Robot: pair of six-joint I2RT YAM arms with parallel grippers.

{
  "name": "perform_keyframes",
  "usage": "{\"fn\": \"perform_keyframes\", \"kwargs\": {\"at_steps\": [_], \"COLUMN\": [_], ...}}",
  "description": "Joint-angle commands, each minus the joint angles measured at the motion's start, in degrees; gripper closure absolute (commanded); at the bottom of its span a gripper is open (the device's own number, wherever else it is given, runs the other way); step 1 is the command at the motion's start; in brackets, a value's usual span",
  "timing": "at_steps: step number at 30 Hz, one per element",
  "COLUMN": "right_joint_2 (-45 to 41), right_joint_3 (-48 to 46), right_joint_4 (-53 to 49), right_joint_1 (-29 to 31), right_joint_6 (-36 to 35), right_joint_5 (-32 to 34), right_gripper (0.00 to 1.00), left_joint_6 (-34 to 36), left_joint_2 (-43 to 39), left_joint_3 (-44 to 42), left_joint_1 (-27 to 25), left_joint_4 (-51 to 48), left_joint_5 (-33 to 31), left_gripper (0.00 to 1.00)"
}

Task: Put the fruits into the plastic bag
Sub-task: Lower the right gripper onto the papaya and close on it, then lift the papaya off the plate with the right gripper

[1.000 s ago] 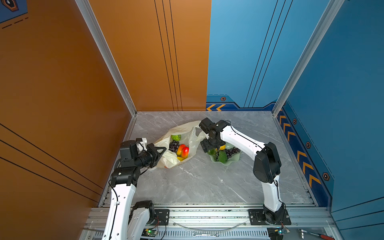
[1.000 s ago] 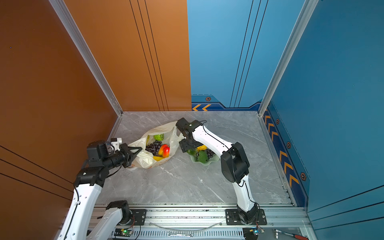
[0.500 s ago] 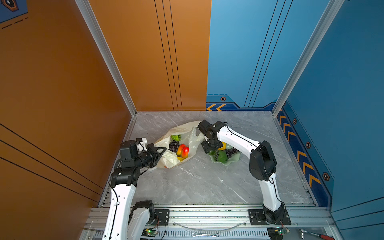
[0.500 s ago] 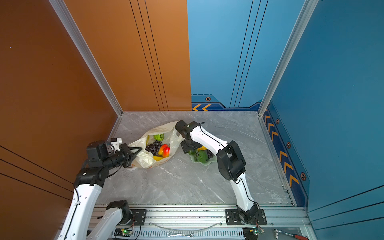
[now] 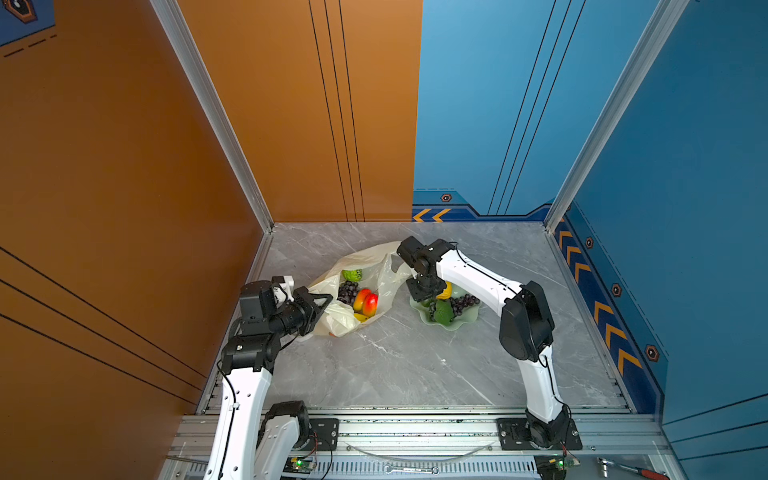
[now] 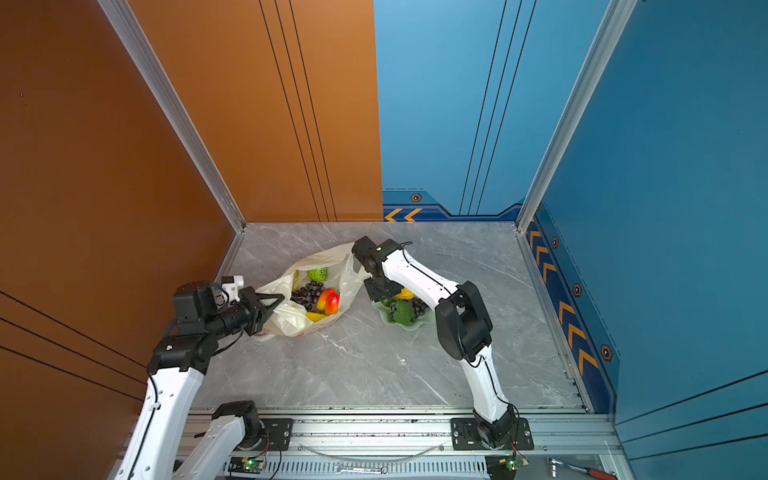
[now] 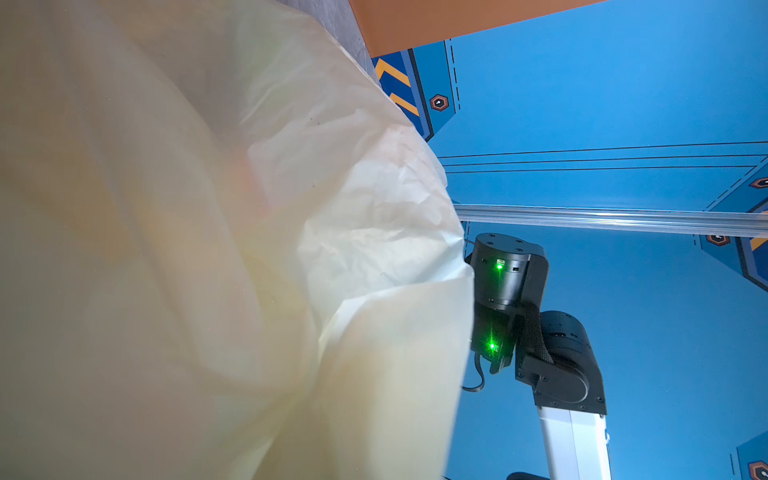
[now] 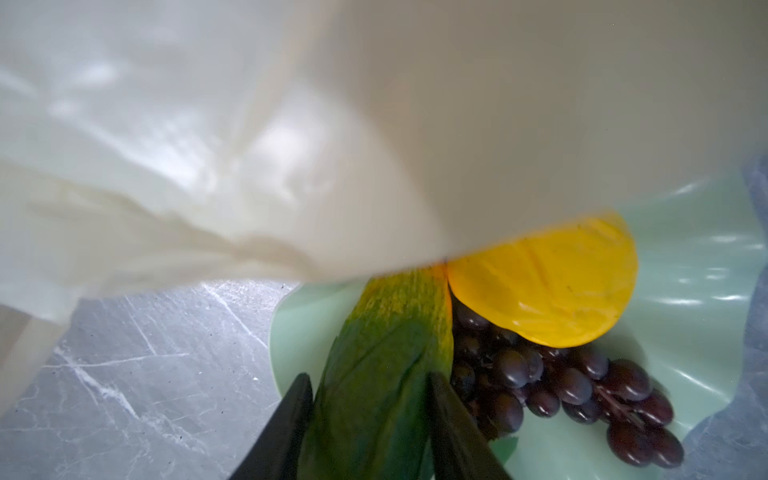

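Observation:
The plastic bag (image 5: 376, 264) (image 6: 322, 259) lies open on the left of the floor. Inside it are dark grapes (image 5: 348, 291), a red-yellow fruit (image 5: 366, 301) and a round green one (image 5: 352, 274). My left gripper (image 5: 328, 301) (image 6: 280, 300) is shut on the bag's near rim. In the left wrist view the bag (image 7: 208, 249) hides the fingers. My right gripper (image 5: 424, 297) (image 8: 370, 376) is down in the pale green dish (image 5: 467, 322) (image 8: 685, 299). Its fingers press both sides of a green-yellow fruit (image 8: 386, 353). A yellow fruit (image 8: 548, 291) and purple grapes (image 8: 582, 390) lie beside it.
The bag's loose flap (image 8: 291, 145) hangs right above the dish's far left side. Orange and blue walls close in the grey marble floor (image 5: 415, 365) on three sides. The right arm's elbow (image 5: 525, 328) stands over the floor right of the dish.
The right gripper's jaws have closed in from wide open onto the green-yellow fruit in the dish, and its arm has shifted slightly left. The left gripper has not moved.

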Motion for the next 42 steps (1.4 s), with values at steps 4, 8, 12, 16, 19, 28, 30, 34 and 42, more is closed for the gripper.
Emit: {"fn": "perform_keyframes", "kwargs": {"at_steps": [4, 8, 12, 16, 19, 28, 30, 34, 42], "right_joint_2": [-4.88, -7.86, -10.84, -13.45, -15.66, -22.69, -24.66, -28.96, -34.85], "right_joint_3": [1.97, 2.0, 1.97, 1.82, 1.4, -0.55, -2.2, -7.82, -22.41], "right_joint_4": [-1.74, -1.73, -1.73, -1.64, -1.25, 4.84, 8.17, 19.04, 57.28], "right_joint_1": [-1.18, -2.79, -4.73, -6.89, -8.61, -13.69, -14.98, -17.54, -20.54], "right_joint_6": [1.07, 2.21, 3.41, 4.97, 6.11, 10.65, 12.63, 18.49, 42.7], "right_joint_5": [0.42, -1.28, -3.97, -8.08, -10.91, -22.91, -26.52, -35.06, -50.03], "right_gripper": [0.61, 0.62, 0.62, 0.62, 0.62, 0.63, 0.63, 0.63, 0.63], "left_joint_6": [0.48, 0.52, 0.49, 0.44, 0.4, 0.07, 0.0, -0.35, -0.92], "left_joint_2": [0.05, -0.04, -0.15, -0.25, -0.53, -1.75, -1.91, -2.21, -2.57], "left_joint_3": [0.25, 0.3, 0.43, 0.75, 0.79, 0.53, 0.41, 0.44, 0.78], "left_joint_1": [-0.26, -0.18, -0.23, -0.23, -0.3, -0.44, -0.4, -0.52, -1.18], "left_joint_4": [0.56, 0.36, 0.3, 0.05, -0.14, -0.79, -0.77, -0.81, -0.82], "left_joint_5": [0.07, 0.07, 0.07, -0.02, -0.15, -0.76, -0.9, -1.23, -1.93], "left_gripper": [1.0, 1.0, 1.0, 1.0, 1.0, 1.0, 1.0, 1.0, 1.0]}}
